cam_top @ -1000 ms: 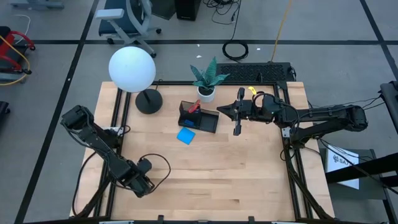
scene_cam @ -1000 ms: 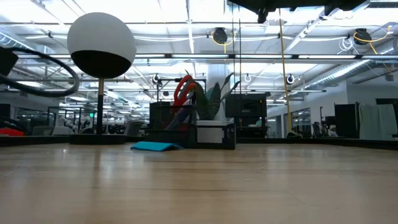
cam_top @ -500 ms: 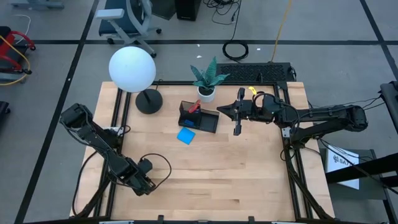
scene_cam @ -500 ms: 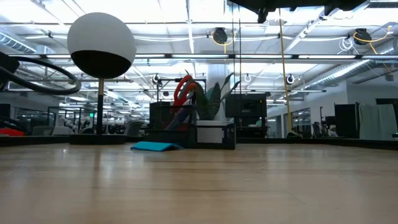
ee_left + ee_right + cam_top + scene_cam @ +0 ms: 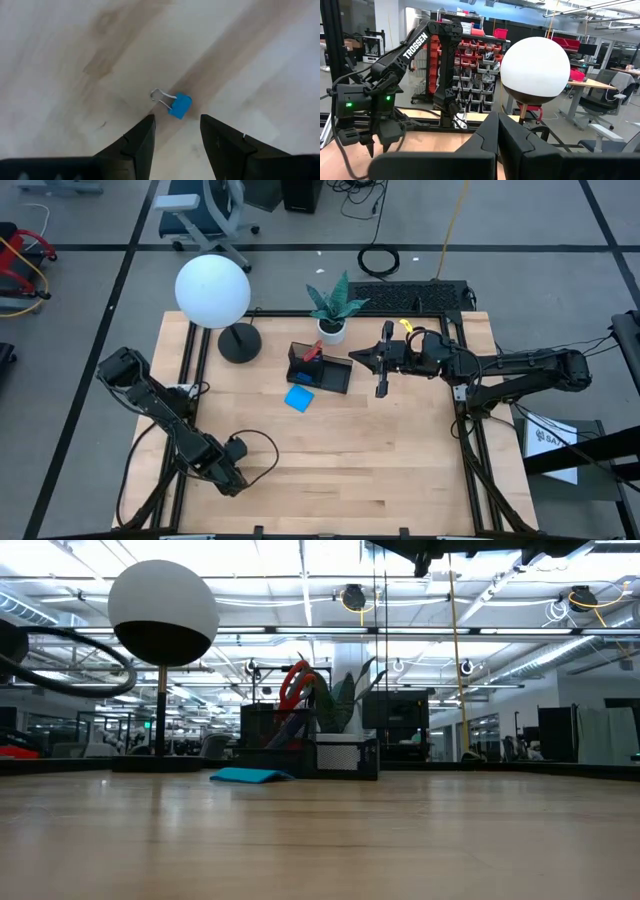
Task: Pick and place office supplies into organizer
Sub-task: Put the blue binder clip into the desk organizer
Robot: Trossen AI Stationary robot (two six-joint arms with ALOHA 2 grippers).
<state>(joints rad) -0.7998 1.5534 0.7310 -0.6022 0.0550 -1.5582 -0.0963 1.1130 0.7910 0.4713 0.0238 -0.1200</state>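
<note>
The left hand [image 5: 176,131] points down at the wooden tabletop [image 5: 380,450], its two fingers [image 5: 142,137] spread to a narrow gap with nothing between them. Just ahead of the fingertips lies a small blue binder clip [image 5: 178,106] with its wire handles [image 5: 160,96] folded out to one side; the fingers do not touch it. In the high view this hand [image 5: 228,477] sits near the tabletop's 7 o'clock corner, with a loop of black cable [image 5: 262,450] beside it, well apart from everything else.

The right hand [image 5: 358,360] reaches in from 3 o'clock and holds level above the tabletop, its fingers [image 5: 492,135] pressed together and empty. It is just beside the 3 o'clock end of the black organizer [image 5: 325,375].

The organizer stands a little toward 12 o'clock from the tabletop's middle. Red-handled scissors [image 5: 313,352] stand upright in its taller compartment; in the low view their red loops [image 5: 295,683] rise above the rim. A blue note pad [image 5: 298,398] lies flat on the tabletop close by the organizer's 7 o'clock corner, outside it.

At 12 o'clock from the organizer is a green plant in a white pot [image 5: 332,330]. At 10 o'clock stands a lamp with a white globe [image 5: 212,290] over a round black base [image 5: 239,343].
</note>
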